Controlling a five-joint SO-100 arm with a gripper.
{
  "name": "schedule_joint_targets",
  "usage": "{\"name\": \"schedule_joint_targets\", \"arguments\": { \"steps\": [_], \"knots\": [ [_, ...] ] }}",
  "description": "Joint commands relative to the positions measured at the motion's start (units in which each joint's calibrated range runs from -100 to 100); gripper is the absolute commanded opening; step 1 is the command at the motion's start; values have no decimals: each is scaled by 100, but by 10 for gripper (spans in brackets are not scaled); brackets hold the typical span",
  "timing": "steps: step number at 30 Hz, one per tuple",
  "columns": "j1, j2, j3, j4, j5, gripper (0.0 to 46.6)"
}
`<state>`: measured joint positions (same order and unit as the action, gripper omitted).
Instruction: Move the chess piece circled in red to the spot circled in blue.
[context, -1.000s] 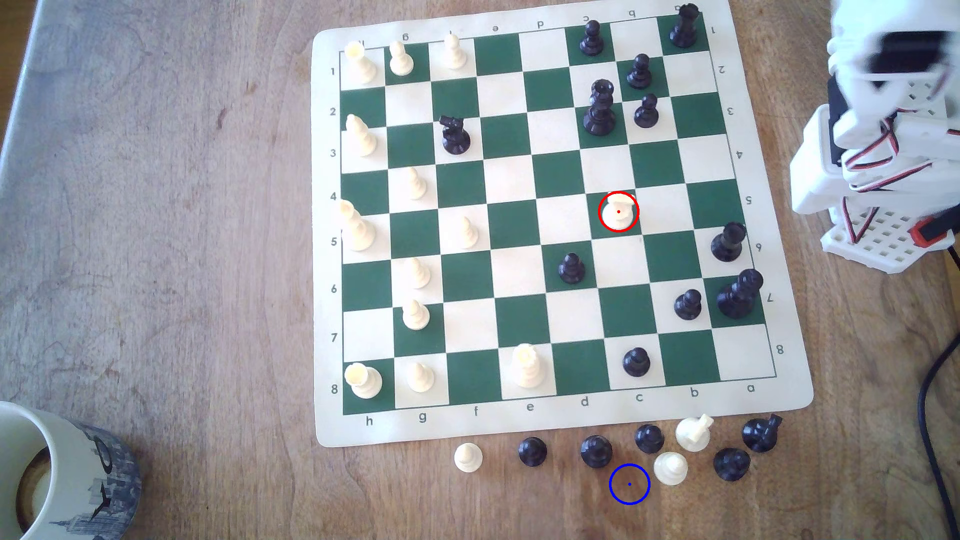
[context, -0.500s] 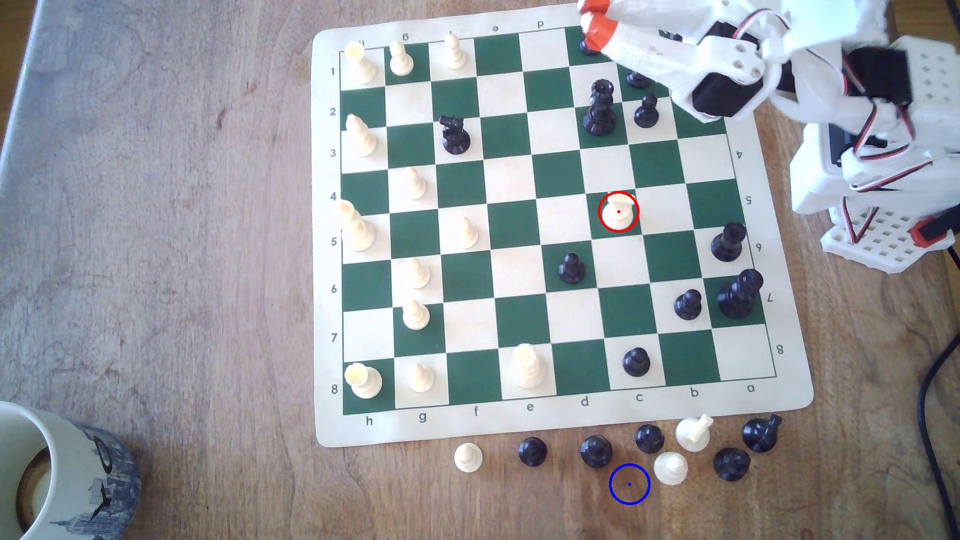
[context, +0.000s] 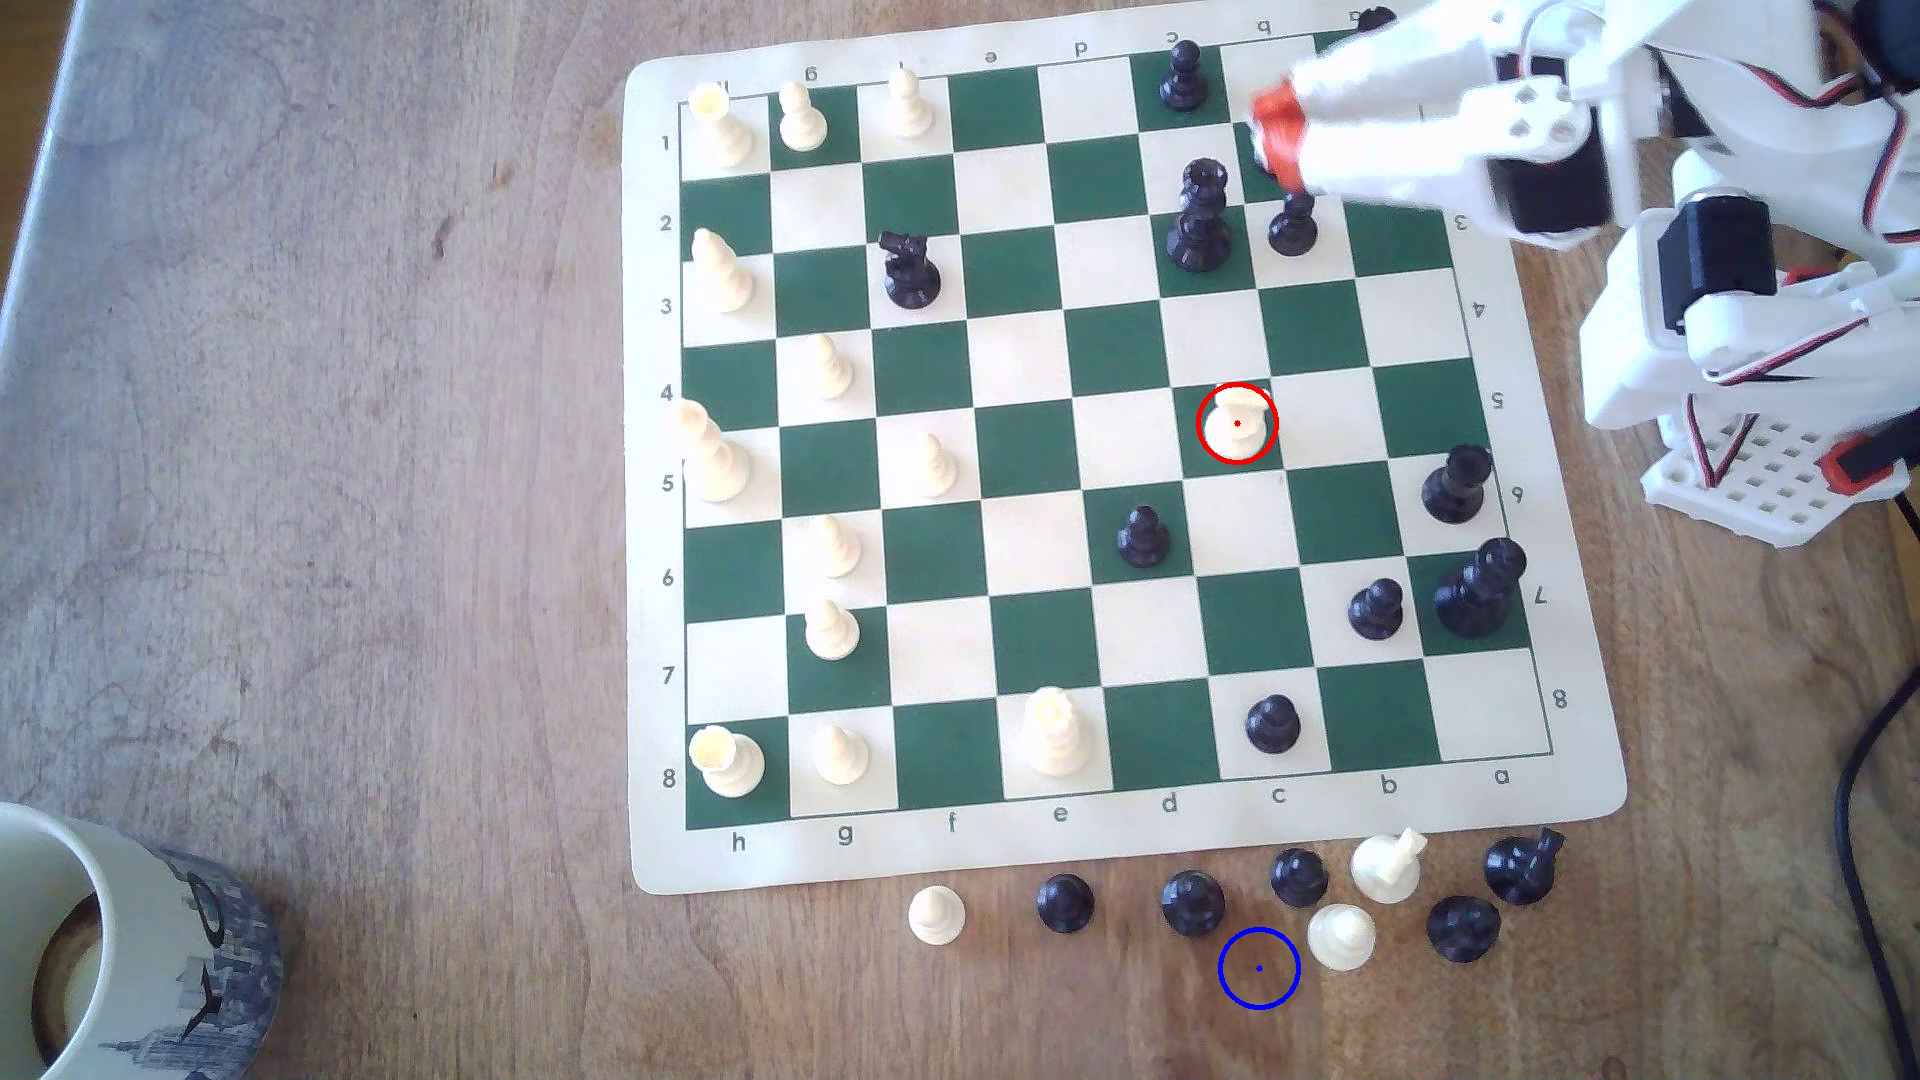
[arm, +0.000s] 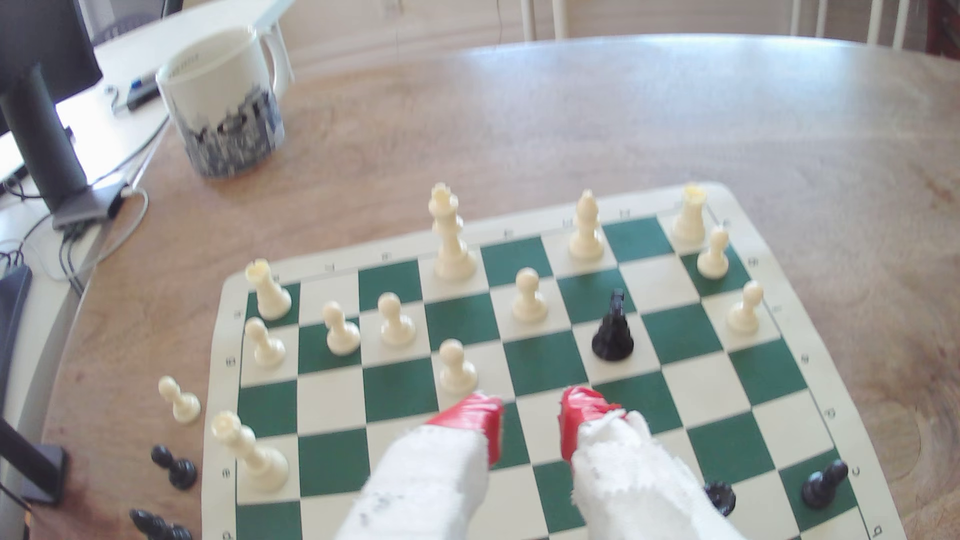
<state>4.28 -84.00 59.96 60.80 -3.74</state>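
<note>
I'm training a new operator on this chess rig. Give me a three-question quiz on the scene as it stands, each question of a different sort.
1. True or false: the hand is shut on the red-circled cream piece.
2. Multiple choice: the blue-circled spot lies on (A) a green square, (B) bare wood off the chess mat, (C) the mug.
3. Fill in: in the exterior view, the off-board piece nearest the blue-circled spot on its right is a ____ coloured pawn.

Key: 1 false, the hand is open and empty, far from the piece, which stands on its green square. 2 B. 3 cream.
</note>
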Motion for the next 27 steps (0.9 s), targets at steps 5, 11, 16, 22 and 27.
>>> {"name": "schedule_joint_targets", "arguments": {
  "steps": [5, 11, 16, 22, 27],
  "knots": [
    [-150, 1753, -1309, 890, -127, 138],
    [-291, 3332, -1926, 1103, -156, 129],
    [-471, 4257, -1926, 1095, -234, 116],
    [-494, 4707, -1808, 898, -259, 126],
    [-385, 4962, -1690, 702, -210, 128]
  ]
}}
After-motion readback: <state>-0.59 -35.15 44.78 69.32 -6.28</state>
